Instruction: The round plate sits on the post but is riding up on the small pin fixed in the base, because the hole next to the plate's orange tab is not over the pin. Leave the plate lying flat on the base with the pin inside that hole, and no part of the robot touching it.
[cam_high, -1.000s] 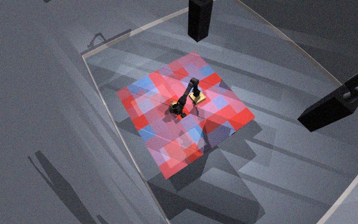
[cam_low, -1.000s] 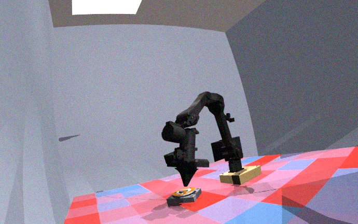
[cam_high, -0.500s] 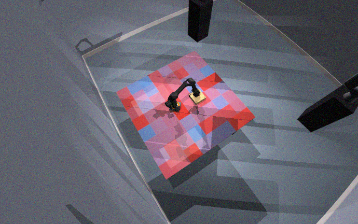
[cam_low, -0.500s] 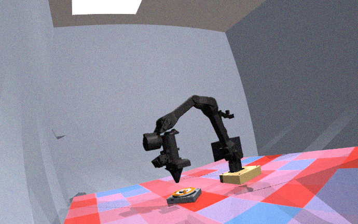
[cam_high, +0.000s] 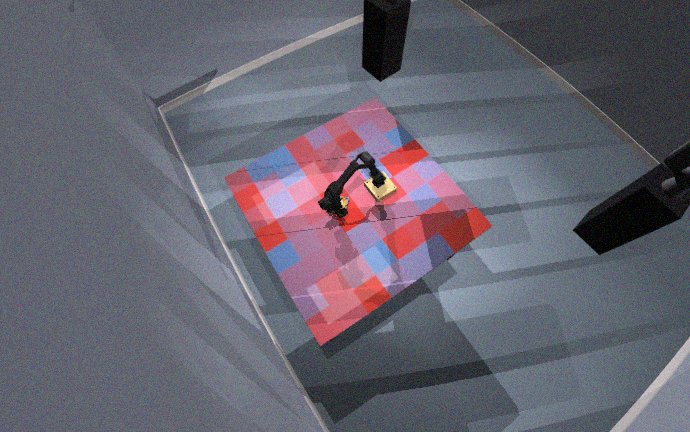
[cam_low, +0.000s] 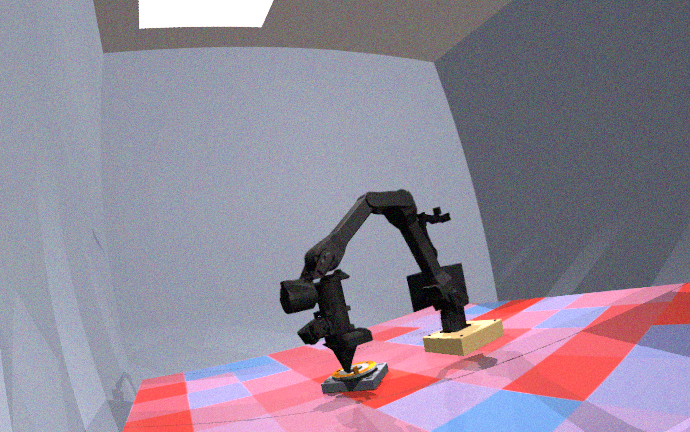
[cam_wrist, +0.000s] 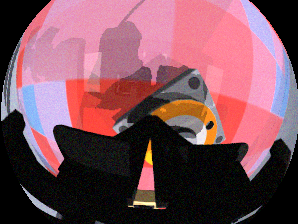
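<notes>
The round plate, with an orange ring and a pale middle, sits on the grey square base. It also shows small beside the arm in the top view. In the exterior view it looks slightly tilted. A dark spot shows on the orange ring; I cannot tell whether it is the hole. My gripper is shut and empty, pointing down, its tips at the plate's near top side or just over it; contact is unclear. The fingers hide part of the plate, and the pin and tab cannot be made out.
The arm's own yellowish mount stands on the chequered red, pink and blue table top, to the right of the grey base in the top and exterior views. Dark block shapes stand beyond the table top.
</notes>
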